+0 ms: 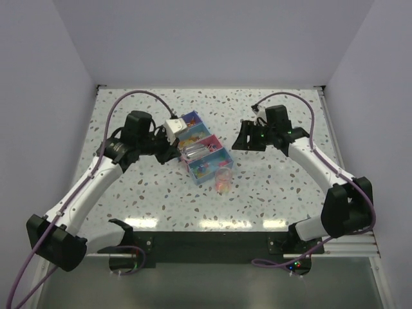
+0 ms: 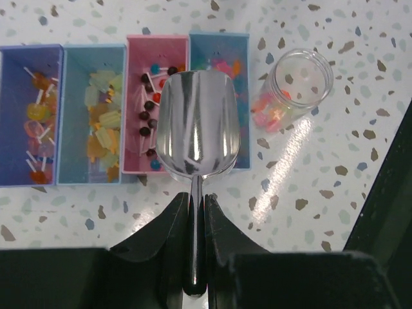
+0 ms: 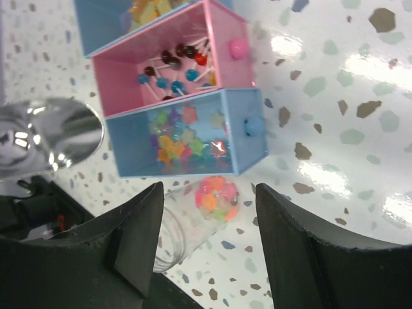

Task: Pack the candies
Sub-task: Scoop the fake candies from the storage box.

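1. Presently the left gripper (image 2: 196, 205) has its fingers (image 2: 168, 222) clamped on the thin handle of the metal scoop (image 2: 196, 125). The scoop's bowl looks empty and hangs over the pink compartment (image 2: 136, 48) and the blue compartment (image 2: 244, 129) beside it.
2. The right gripper (image 3: 209, 190) has its fingers (image 3: 138, 238) spread wide, grasping nothing. From overhead it sits apart from the jar (image 2: 302, 77).
3. The candies (image 3: 217, 196) lie as a small bright heap at the bottom of that clear jar. It stands upright on the table (image 1: 290, 103), just beside the blue compartment, which holds more of the same sweets.
4. My worry is the jar. Nothing steadies it, so a loaded scoop bumping its rim could tip it and scatter the sweets.
5. The scoop's bowl looks about as wide as the jar's mouth, so a quick pour could send candies over the rim onto the table.
6. The pinch on that thin handle may also let the scoop twist as it digs in.
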`<move>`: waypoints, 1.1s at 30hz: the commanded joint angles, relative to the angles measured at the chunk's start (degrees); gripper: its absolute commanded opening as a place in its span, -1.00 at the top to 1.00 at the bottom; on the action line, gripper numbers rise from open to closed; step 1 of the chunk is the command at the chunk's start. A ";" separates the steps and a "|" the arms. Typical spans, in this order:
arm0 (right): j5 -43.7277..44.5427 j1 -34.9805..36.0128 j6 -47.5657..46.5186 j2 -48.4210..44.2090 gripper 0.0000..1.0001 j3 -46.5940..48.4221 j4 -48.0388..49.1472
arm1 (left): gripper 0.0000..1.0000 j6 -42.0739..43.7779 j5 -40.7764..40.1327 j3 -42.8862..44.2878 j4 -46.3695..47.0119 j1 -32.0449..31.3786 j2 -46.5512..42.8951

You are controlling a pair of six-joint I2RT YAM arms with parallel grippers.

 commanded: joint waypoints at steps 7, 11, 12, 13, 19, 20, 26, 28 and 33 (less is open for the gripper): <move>14.53 4.50 -3.85 5.21 -0.26 4.10 -3.06 | 1.00 -0.86 -9.96 11.32 -16.45 -8.26 10.38; 16.63 6.43 -4.46 7.75 -0.28 5.77 -3.24 | 1.00 -3.66 -12.51 13.69 -19.35 -8.88 14.52; 17.08 6.61 -4.47 7.76 -0.28 6.03 -3.15 | 1.00 -4.02 -12.42 13.87 -19.44 -8.97 15.14; 17.43 6.70 -4.55 8.37 -0.28 6.21 -3.15 | 1.00 -4.46 -12.34 14.14 -19.70 -9.05 15.58; 18.40 7.31 -4.38 10.04 -0.29 6.30 -2.01 | 1.00 -6.31 -12.51 16.16 -20.68 -9.49 19.27; 18.22 7.31 -4.38 10.22 -0.29 6.30 -1.92 | 1.00 -6.48 -12.34 16.25 -20.41 -9.58 19.54; 17.70 8.28 -4.46 11.89 -0.29 6.65 -1.04 | 1.00 -8.77 -12.15 19.75 -21.28 -10.54 23.40; 17.78 8.46 -4.64 12.24 -0.29 6.82 -0.95 | 1.00 -9.47 -13.82 20.99 -22.25 -10.90 25.16; 17.43 8.63 -4.82 13.56 -0.23 7.26 -0.16 | 1.00 -10.35 -18.13 24.24 -24.27 -12.30 28.41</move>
